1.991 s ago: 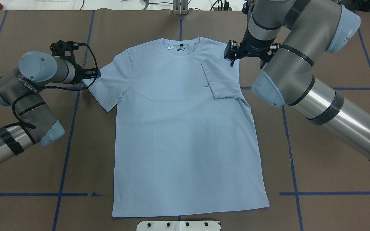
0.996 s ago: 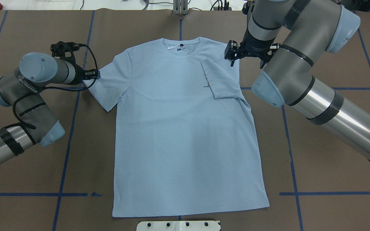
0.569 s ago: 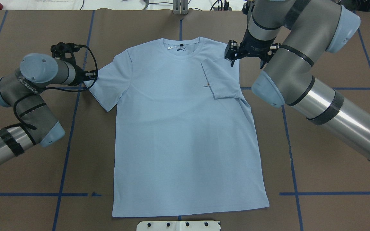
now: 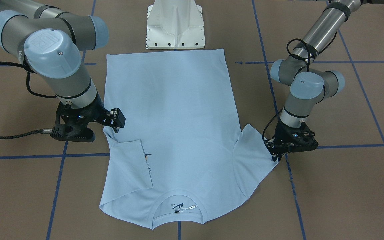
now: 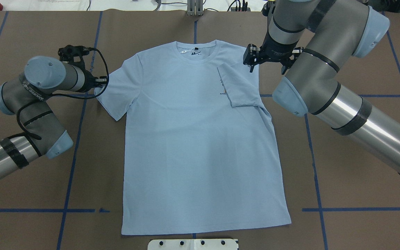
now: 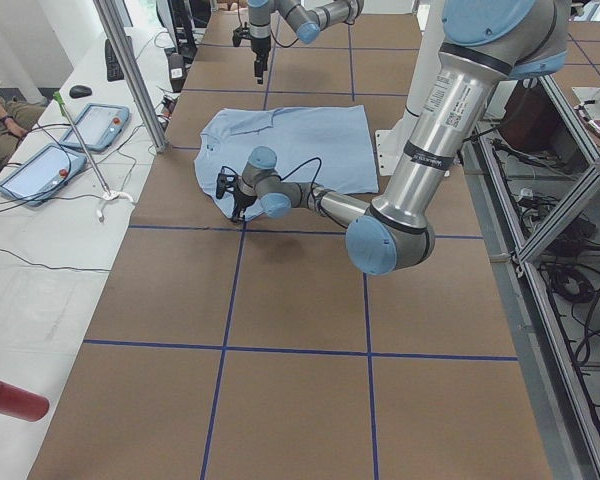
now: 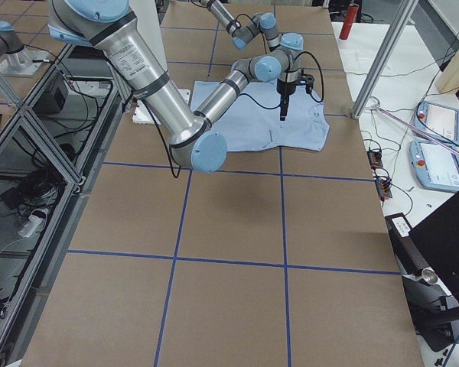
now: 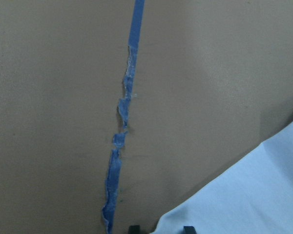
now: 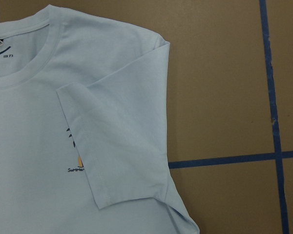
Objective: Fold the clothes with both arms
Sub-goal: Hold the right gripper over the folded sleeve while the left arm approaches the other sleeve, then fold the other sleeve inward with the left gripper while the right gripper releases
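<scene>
Brown desk (image 5: 342, 173) crossed by blue tape lines (image 5: 71, 166), and flat in the middle lies the light blue T-shirt (image 5: 200, 139): front up, hem toward the white pedestal (image 4: 175, 23), collar at the far end. The folded sleeve (image 5: 238, 86), on the robot's right, is turned in over the chest and half covers the small print (image 9: 75, 156). The spread sleeve (image 5: 116, 93) lies flat. The left tool (image 4: 274, 156) is down low at that sleeve's end, its 2 fingers narrowly apart with the cloth's edge between them. The right tool (image 5: 267, 71) hangs above the folded side's shoulder, fingers wide, gripping nothing.
</scene>
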`<state>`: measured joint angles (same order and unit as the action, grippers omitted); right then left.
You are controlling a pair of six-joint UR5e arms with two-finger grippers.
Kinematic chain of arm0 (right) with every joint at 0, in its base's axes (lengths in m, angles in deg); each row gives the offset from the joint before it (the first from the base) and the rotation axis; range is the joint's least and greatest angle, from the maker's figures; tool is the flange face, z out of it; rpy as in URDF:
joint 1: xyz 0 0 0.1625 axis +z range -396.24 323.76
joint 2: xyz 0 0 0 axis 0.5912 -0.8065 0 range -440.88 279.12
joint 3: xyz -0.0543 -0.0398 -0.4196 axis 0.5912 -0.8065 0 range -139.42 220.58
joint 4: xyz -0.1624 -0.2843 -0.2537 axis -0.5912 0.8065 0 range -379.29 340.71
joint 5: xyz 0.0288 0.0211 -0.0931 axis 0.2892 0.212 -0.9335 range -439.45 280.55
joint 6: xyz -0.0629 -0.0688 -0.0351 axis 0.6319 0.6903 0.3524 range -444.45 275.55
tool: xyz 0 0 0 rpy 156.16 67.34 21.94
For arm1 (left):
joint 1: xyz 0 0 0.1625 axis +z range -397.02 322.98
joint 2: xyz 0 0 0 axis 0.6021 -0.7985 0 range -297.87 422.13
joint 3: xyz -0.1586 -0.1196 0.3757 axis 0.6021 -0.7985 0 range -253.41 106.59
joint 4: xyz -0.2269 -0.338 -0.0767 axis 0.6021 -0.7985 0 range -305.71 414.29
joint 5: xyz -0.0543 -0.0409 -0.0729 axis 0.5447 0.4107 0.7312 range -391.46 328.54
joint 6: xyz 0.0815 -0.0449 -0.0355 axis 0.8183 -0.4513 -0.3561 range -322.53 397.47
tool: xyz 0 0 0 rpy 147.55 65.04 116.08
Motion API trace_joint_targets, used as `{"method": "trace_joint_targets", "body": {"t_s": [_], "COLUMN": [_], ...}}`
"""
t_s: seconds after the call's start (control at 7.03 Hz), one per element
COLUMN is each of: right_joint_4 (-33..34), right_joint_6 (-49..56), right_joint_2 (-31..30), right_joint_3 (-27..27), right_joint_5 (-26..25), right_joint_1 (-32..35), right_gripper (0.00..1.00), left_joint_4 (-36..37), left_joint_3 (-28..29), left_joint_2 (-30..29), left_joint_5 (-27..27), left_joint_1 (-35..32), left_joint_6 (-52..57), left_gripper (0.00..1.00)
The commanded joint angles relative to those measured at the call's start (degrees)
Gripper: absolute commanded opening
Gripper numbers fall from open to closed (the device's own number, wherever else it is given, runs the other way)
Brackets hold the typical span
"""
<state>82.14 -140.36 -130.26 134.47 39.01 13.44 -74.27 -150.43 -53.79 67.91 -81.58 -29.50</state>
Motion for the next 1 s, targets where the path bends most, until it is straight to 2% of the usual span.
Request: {"method": "trace_joint_targets", "body": {"t_s": [0.0,0.14,0.28,0.43,0.57,0.71,0.85], "right_joint_4": [0.0,0.0,0.0,0.0,-0.09,-3.22,-6.65], "right_joint_6": [0.11,0.02,0.02,0.02,0.02,-0.24,-0.33], "right_joint_2": [-0.19,-0.45,-0.8,-1.07,-1.33,-2.55,-4.13], "right_joint_3": [-0.03,0.06,0.06,0.06,0.14,0.06,-0.12], "right_joint_5": [-0.07,-0.07,-0.07,-0.07,-0.07,-0.07,0.02], "right_joint_1": [0.07,0.07,0.07,-0.02,0.07,-0.02,0.07], "right_gripper": [1.0,1.0,1.0,1.0,1.0,1.0,1.0], "left_joint_4": [6.87,12.66,18.12,21.74,22.12,21.26,15.68], "left_joint_3": [-6.08,-10.13,-10.52,-9.13,-2.85,7.57,18.72], "left_joint_2": [-0.1,-0.8,-4.81,-9.46,-15.77,-23.14,-30.26], "left_joint_5": [2.21,2.31,2.23,2.14,1.88,1.7,-0.74], "left_joint_1": [0.0,0.17,0.61,1.74,2.36,3.68,3.78], "left_joint_6": [-0.27,-0.44,-0.88,-5.93,-8.07,-9.92,-10.2], "left_gripper": [0.0,0.0,0.0,0.0,0.0,0.0,0.0]}}
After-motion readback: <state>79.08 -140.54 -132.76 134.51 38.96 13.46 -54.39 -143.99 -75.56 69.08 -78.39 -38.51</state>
